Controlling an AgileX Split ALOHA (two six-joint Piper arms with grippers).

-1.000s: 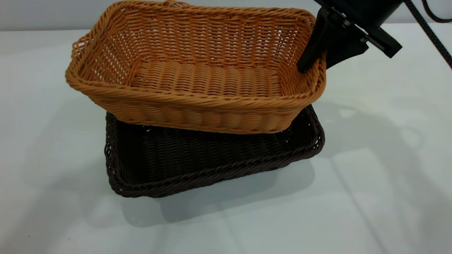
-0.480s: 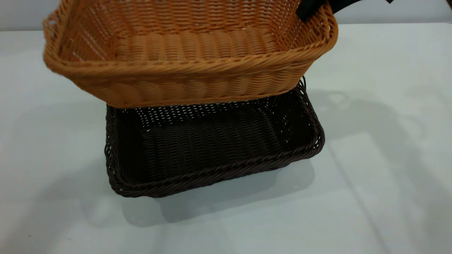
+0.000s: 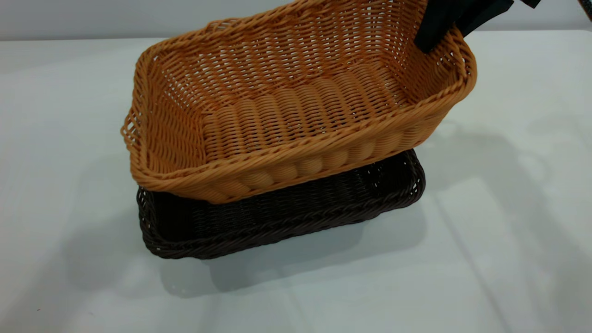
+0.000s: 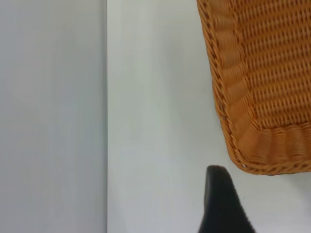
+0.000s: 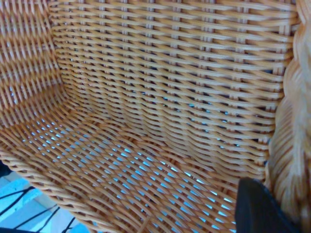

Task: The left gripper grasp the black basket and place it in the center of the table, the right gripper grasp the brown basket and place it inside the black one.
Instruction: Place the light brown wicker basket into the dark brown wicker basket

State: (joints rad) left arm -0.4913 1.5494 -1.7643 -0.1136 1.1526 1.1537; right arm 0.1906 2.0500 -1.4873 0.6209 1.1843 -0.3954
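Observation:
My right gripper (image 3: 434, 37) is at the top right, shut on the right-hand rim of the brown basket (image 3: 286, 111). It holds the basket in the air, tilted, with the left end low over the black basket (image 3: 296, 217). The black basket stands on the table (image 3: 508, 222) at the centre, largely covered. I cannot tell whether the two baskets touch. In the right wrist view, one dark finger (image 5: 257, 208) lies inside the woven wall (image 5: 146, 97). My left gripper (image 4: 221, 201) shows only one blurred tip over bare table, beside a corner of the brown basket (image 4: 262, 77).
Pale table surface lies on all sides of the baskets. The back edge of the table (image 3: 69, 39) runs along the top of the exterior view, with a grey wall behind it.
The brown basket rose, then swung down. It now tilts with its left end low over the black basket, and its right end has shifted right with the right gripper.

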